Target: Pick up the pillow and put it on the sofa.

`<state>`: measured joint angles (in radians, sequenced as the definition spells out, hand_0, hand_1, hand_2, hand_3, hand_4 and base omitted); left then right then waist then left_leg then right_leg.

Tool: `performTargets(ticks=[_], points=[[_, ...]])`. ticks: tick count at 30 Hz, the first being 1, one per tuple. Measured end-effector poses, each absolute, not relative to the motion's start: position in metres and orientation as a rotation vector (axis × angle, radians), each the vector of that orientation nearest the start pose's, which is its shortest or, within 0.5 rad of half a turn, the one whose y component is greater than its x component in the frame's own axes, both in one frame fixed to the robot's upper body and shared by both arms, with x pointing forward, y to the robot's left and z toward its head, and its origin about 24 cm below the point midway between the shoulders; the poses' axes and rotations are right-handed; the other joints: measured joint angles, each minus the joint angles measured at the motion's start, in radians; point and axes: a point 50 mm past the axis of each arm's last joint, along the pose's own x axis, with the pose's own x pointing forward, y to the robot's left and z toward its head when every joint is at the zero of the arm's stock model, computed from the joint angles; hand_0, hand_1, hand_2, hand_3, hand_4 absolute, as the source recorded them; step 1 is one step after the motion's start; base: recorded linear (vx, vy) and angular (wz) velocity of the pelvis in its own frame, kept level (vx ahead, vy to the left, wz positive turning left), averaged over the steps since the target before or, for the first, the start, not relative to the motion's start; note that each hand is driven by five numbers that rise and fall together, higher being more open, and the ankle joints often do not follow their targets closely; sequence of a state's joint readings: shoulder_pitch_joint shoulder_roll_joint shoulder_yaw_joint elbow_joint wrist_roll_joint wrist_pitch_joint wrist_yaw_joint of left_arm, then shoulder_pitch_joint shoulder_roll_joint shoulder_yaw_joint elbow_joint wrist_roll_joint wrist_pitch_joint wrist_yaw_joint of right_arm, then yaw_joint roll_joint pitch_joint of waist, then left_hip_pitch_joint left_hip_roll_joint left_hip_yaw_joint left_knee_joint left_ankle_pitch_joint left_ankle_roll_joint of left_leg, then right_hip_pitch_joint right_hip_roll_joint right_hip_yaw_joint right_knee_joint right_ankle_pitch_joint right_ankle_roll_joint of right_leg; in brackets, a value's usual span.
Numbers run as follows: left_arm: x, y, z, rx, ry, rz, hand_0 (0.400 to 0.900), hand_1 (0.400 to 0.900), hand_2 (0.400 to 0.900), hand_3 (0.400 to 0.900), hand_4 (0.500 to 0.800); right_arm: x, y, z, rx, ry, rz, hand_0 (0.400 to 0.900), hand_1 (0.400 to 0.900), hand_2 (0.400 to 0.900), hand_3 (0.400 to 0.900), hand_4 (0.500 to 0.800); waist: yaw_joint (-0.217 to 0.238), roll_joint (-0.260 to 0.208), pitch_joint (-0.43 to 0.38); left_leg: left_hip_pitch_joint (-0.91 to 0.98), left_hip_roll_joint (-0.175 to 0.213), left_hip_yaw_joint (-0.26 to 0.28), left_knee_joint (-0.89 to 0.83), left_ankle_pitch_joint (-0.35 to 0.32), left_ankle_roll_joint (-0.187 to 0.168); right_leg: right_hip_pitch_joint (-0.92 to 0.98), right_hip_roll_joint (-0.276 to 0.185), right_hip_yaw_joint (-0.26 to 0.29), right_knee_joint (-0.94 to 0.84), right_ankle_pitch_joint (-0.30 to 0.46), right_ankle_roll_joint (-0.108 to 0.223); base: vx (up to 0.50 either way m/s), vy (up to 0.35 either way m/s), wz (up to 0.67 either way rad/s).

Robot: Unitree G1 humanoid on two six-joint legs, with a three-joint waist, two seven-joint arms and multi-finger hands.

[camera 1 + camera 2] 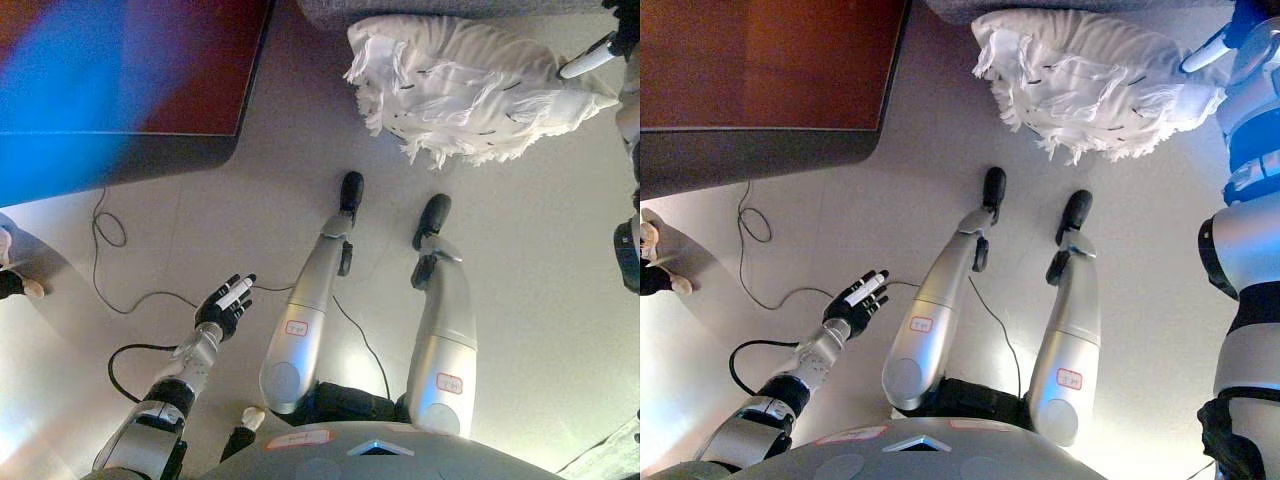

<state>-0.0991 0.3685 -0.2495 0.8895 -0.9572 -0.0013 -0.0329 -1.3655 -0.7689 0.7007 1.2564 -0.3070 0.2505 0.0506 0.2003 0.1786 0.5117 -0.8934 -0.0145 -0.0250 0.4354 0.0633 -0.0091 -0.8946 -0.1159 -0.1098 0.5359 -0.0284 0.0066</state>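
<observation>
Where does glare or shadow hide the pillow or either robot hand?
Left eye view: pillow evenly lit, no glare; left robot hand distinct against pale floor; right robot hand mostly cropped by the top-right edge. Right eye view: blue glare over the right robot hand and the pillow's right end.

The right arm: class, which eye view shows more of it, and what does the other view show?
The right eye view shows it best: the right arm runs up the view's right side to the white fringed pillow. The left eye view shows only bits at its right edge. A white finger of the right hand can be made out in both.
</observation>
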Motion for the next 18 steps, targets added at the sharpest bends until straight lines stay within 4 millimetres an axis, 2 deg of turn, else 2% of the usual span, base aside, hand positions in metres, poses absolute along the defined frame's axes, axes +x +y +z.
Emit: performTargets(ticks=[3,12,18], points=[[0.189,0.241,-0.108,-0.451,0.759,0.287,0.9,0.9,0.9,0.9,0.8,0.4,-0.303,0.259,-1.306,0.324,-0.379,0.9,0.9,0.9,0.9,0.8,0.006,0.0,0.0,-0.015,0.002,-0.004,0.006,-0.001,-0.002,-0.014,0.001,-0.004,0.007,-0.003,-0.003,0.0,0.002,0.01],[0.192,0.24,-0.106,-0.456,0.733,0.271,0.9,0.9,0.9,0.9,0.8,0.403,-0.296,0.253,-1.255,0.35,-0.347,0.9,0.9,0.9,0.9,0.8,0.025,0.001,-0.001,-0.029,0.005,-0.008,0.005,-0.004,-0.004,-0.029,0.004,-0.007,0.018,-0.006,-0.006,0.0,-0.001,0.02],[0.193,0.239,-0.104,-0.458,0.715,0.264,0.9,0.9,0.9,0.9,0.8,0.408,-0.283,0.247,-1.246,0.356,-0.314,0.9,0.9,0.9,0.9,0.8,0.029,0.004,-0.003,-0.038,0.009,-0.009,0.003,-0.003,-0.01,-0.041,0.003,-0.009,0.019,-0.009,-0.012,0.0,0.0,0.0]])
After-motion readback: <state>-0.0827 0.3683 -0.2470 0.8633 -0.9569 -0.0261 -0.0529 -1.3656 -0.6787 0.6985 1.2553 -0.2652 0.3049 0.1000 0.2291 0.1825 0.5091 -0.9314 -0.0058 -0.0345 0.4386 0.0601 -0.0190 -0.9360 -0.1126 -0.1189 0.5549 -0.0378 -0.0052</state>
